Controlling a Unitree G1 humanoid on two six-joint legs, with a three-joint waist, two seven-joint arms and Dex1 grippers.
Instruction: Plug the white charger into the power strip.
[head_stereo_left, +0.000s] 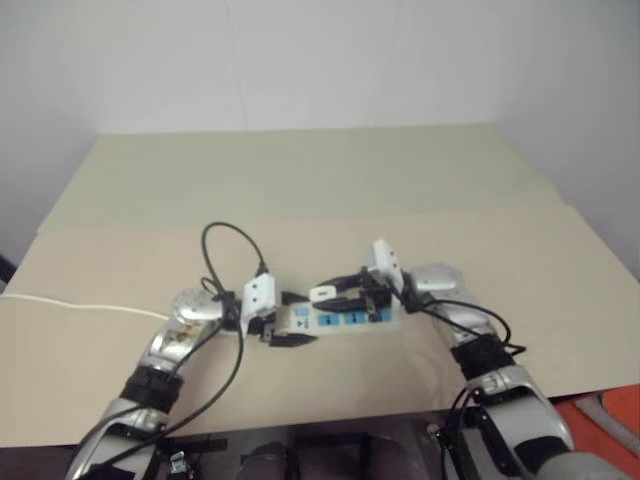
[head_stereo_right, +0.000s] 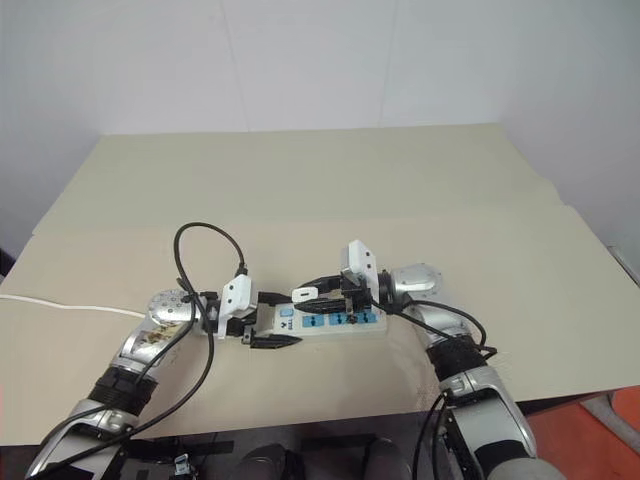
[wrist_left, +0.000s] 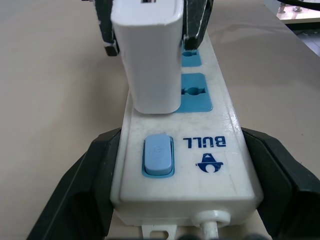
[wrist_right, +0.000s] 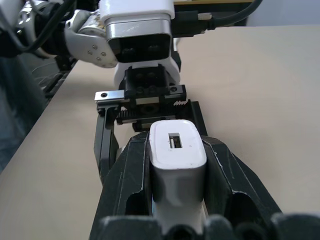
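The power strip (head_stereo_left: 352, 320) lies on the table, a white bar with blue socket faces and a blue switch (wrist_left: 158, 155). My left gripper (head_stereo_left: 293, 330) is shut on its switch end, one black finger (wrist_left: 82, 190) on each long side. The white charger (wrist_left: 150, 60) stands upright on the strip's face, just past the switch and beside a blue socket (wrist_left: 194, 93). My right gripper (head_stereo_left: 335, 293) is shut on the charger (wrist_right: 177, 150) from the opposite side. Whether its prongs are in a socket is hidden.
A thin white cord (head_stereo_left: 80, 305) runs left across the tan table (head_stereo_left: 300, 190) and off its edge. The table's front edge (head_stereo_left: 330, 418) is close below the strip. A white wall stands behind. An orange object (head_stereo_left: 600, 410) sits below the table at the right.
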